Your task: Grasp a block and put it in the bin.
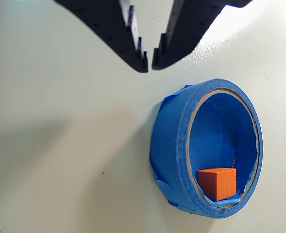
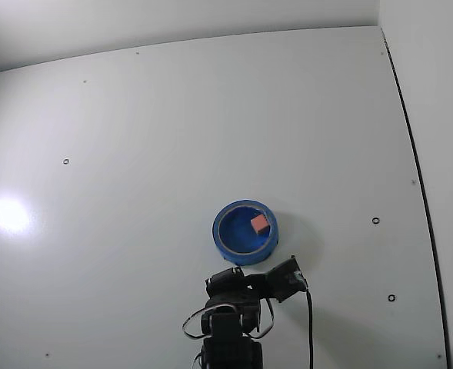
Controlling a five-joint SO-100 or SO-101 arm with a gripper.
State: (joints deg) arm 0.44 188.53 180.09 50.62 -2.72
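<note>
The block [image 1: 218,182] sits inside the bin [image 1: 174,145]; the claw [image 1: 149,62], nearly closed and empty, should retreat without nudging the rim.

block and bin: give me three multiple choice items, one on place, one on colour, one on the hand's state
1. Where is the block?
A. inside the bin
B. on the table beside it
C. between the hand's fingers

2. What colour is the bin?
A. green
B. blue
C. yellow

3. How is the hand?
A. clamped on the block
B. holding the bin's rim
C. empty, tips nearly together

Answers: 1 A, both views show the block within the bin's wall. 2 B, blue wall and floor. 3 C, in the wrist view only a narrow gap shows between the tips.
</note>
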